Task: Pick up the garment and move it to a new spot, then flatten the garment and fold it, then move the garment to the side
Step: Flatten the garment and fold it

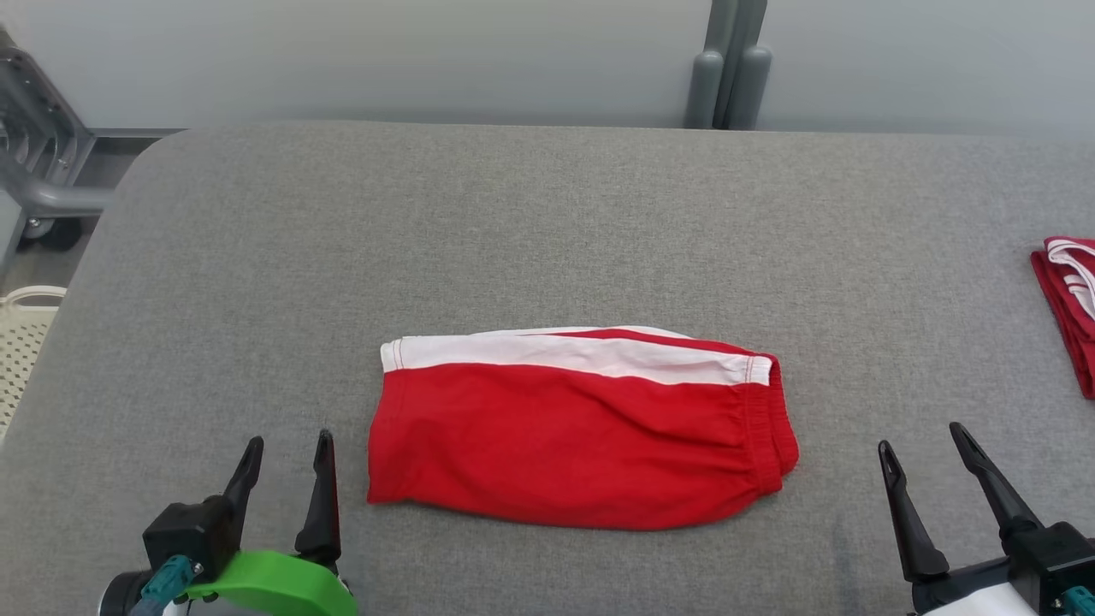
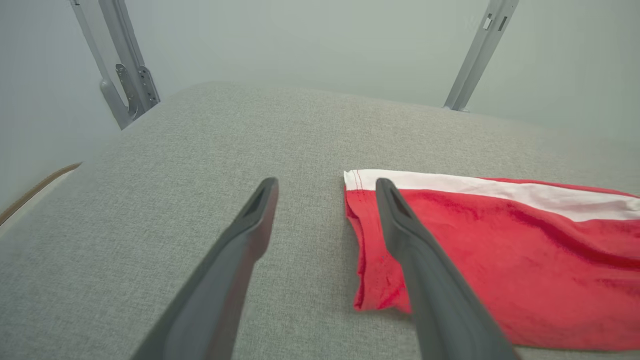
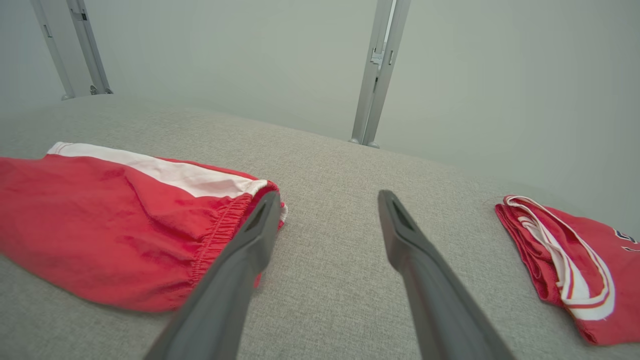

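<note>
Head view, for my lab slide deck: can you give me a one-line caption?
Folded red shorts lie on the grey table between the left gripper and right gripper, both open.

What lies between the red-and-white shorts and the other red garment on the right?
Bare grey fabric tabletop, shown in the head view; the open right gripper points toward it.

Head view: looks forward and down from high over grey table (image 1: pixel 547 214); red garment (image 1: pixel 582 428) central, left gripper (image 1: pixel 289 438) at 7 o'clock, right gripper (image 1: pixel 920 436) at 5. Left wrist view: low, close, shares garment's hem end at 4 o'clock. Right wrist view: low, close, shares its waistband end at 9 o'clock.
</note>
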Robot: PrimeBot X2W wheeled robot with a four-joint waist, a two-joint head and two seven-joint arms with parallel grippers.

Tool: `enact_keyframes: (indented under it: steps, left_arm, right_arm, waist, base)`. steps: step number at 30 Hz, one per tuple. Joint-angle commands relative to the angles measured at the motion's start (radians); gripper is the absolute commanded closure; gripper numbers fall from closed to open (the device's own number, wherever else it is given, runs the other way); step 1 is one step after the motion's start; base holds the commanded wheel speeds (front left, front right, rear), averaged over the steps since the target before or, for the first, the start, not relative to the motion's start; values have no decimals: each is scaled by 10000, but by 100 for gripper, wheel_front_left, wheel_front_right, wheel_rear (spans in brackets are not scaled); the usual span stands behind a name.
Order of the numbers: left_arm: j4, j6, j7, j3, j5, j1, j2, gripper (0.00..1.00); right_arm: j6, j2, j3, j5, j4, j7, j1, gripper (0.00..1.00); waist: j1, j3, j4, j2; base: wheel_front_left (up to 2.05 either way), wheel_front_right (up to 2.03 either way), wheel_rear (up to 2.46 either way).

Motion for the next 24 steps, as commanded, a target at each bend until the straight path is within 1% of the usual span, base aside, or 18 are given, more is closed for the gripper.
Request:
enact_keyframes:
  steps: [1,2,4,5,6,7,8,9,10,12,15,17,20,24]
  left_arm:
    - [-70,-50,-82,156,149,137,-59,0]
    - [-80,-124,-66,317,253,250,-128,0]
    - [-257,-658,-68,681,567,368,-351,0]
    - [-127,-773,-68,932,713,526,-397,0]
    - [-8,-961,-65,1191,921,663,-423,0]
    - [-8,-1219,-66,1453,1082,701,-573,0]
    - [66,-1395,-66,1757,1287,787,-656,0]
    - [336,-1660,-66,2338,1666,1136,-747,0]
    - [376,-1812,-66,2717,1771,1264,-916,0]
    - [556,-2072,-67,3274,2146,1613,-1045,0]
    - [726,-2474,-68,4133,2585,2032,-1397,0]
    - [775,-2783,-68,4677,2830,2223,-1716,0]
    - [902,-3248,-68,5421,3232,2455,-2143,0]
    - [1106,-3818,-67,6115,3762,2720,-2662,0]
  right_arm:
    - [-4,2,-3,-11,17,-25,93,0]
    - [-4,33,21,-3,26,-25,115,0]
    - [-4,66,56,-12,27,-25,157,0]
    - [-4,80,61,-1,40,-25,174,0]
    - [-4,93,84,-2,54,-25,182,0]
    - [-4,125,100,29,56,-25,183,0]
    - [-4,135,90,39,64,-25,191,0]
    - [-4,189,72,71,110,-25,186,0]
    - [-4,219,56,73,128,-25,195,0]
    - [-4,277,13,108,203,-25,184,0]
    - [-4,342,-49,144,339,-25,120,0]
    - [-4,425,-54,160,446,-25,49,0]
    - [-4,533,-3,157,658,-25,-62,0]
    - [-4,737,88,286,974,-25,-230,0]
  waist:
    - [0,-140,140,0]
    - [0,-165,164,0]
    - [0,-205,211,0]
    - [0,-222,221,0]
    - [0,-241,215,0]
    - [0,-260,204,0]
    - [0,-278,195,0]
    - [0,-323,133,0]
    - [0,-351,104,0]
    - [0,-410,1,0]
    - [0,-482,-124,0]
    - [0,-540,-199,0]
    - [0,-597,-296,0]
    - [0,-645,-377,0]
  base:
    - [0,0,0]
    - [0,0,0]
    - [0,0,0]
    - [0,0,0]
    - [0,0,0]
    - [0,0,0]
    - [0,0,0]
    - [0,0,0]
    - [0,0,0]
    - [0,0,0]
    - [0,0,0]
    - [0,0,0]
    - [0,0,0]
    - [0,0,0]
